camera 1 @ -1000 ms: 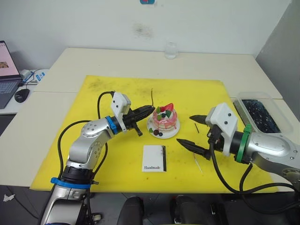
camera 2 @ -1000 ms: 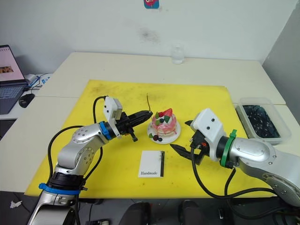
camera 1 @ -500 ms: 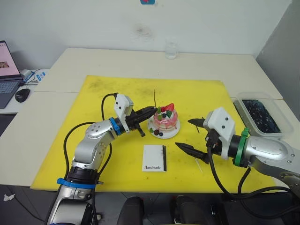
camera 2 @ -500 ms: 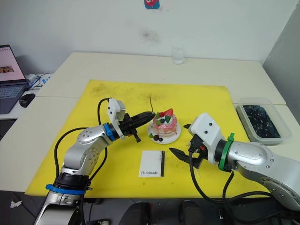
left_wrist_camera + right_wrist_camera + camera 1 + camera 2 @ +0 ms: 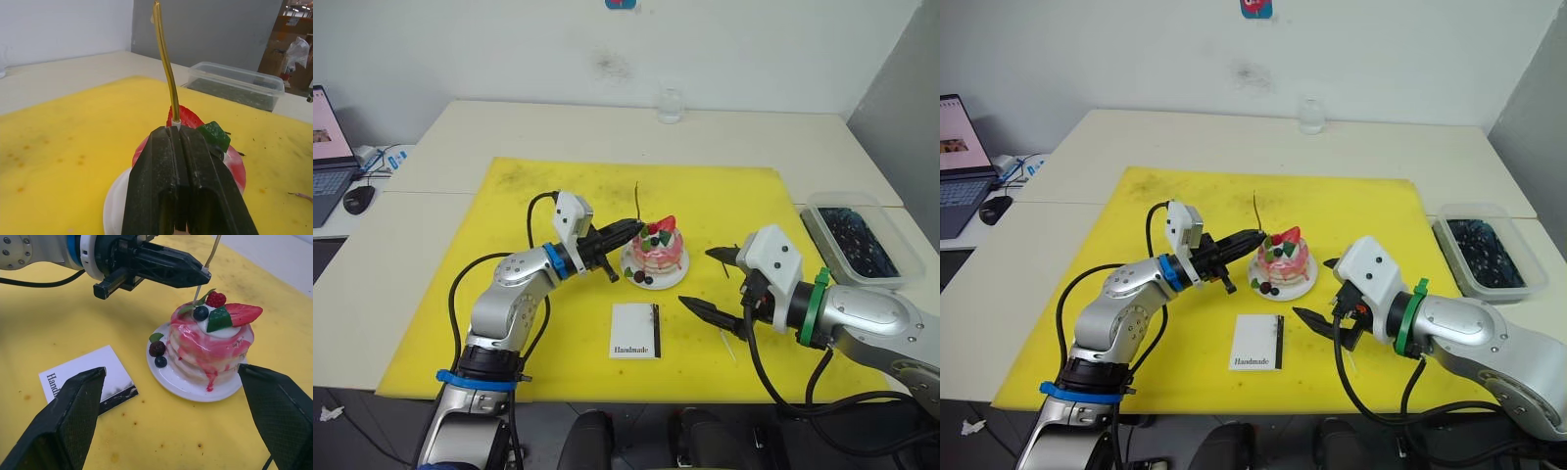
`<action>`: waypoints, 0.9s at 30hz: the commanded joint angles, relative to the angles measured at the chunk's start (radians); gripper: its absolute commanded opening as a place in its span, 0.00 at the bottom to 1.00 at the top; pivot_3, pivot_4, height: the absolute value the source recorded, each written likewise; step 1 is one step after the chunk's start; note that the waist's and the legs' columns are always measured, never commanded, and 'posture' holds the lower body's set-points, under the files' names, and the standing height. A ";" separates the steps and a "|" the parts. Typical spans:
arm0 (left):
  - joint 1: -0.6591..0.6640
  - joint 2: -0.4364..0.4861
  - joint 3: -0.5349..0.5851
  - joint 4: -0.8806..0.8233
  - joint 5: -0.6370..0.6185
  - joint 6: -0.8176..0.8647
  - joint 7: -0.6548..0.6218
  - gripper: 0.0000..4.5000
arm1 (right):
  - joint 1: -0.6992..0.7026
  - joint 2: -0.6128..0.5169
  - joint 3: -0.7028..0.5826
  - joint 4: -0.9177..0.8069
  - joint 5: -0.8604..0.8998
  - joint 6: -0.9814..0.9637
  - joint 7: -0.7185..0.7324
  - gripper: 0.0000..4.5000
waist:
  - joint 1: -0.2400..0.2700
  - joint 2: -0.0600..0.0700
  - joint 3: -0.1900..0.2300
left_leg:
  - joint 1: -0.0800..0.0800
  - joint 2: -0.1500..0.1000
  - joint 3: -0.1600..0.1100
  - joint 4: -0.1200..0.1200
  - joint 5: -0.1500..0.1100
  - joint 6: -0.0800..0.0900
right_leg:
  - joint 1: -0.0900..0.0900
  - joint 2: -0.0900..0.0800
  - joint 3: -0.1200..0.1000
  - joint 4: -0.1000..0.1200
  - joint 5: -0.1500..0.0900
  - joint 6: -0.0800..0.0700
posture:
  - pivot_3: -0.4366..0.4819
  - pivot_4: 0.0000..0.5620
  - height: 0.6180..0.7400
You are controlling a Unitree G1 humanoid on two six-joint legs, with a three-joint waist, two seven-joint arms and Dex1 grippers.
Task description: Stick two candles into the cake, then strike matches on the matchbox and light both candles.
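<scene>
The cake (image 5: 658, 249) sits on its white plate (image 5: 672, 277) near the middle of the yellow mat (image 5: 509, 294), and no candle stands in it yet. 1 candle (image 5: 637, 200) is pinched near its lower end in the closed jaws of the left gripper (image 5: 628, 229), held upright with its tip just above the cake's top at the 9 o'clock edge, so the 1st planting looks imminent but not done. The matchbox (image 5: 635, 331) lies flat at the cake's 6 o'clock, untouched. A short dark match (image 5: 722, 266) lies at 3 o'clock, and a pale thin stick (image 5: 727, 345), probably the 2nd candle, at 5 o'clock. The right gripper (image 5: 714, 281) waits there, jaws spread wide and empty. Both plantings, striking and lighting remain.
</scene>
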 commanded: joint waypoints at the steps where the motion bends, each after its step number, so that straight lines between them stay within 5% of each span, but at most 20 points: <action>1: 0.006 -0.002 0.004 -0.022 0.015 -0.027 -0.004 0.00 | 0.000 0.003 -0.028 -0.030 -0.006 0.004 0.010 1.00 | 0.000 0.000 0.000 | 0.000 0.000 0.000 0.000 0.000 0.000 | 0.000 0.000 0.000 0.000 0.000 0.000 | 0.48 0.27 1.00; 27: 0.034 -0.011 -0.009 0.008 0.069 -0.106 -0.010 0.00 | 0.023 0.011 -0.036 -0.041 -0.029 0.005 0.018 1.00 | 0.000 0.000 0.000 | 0.000 0.000 0.000 0.000 0.000 0.000 | 0.000 0.000 0.000 0.001 0.000 0.000 | 0.48 0.27 1.00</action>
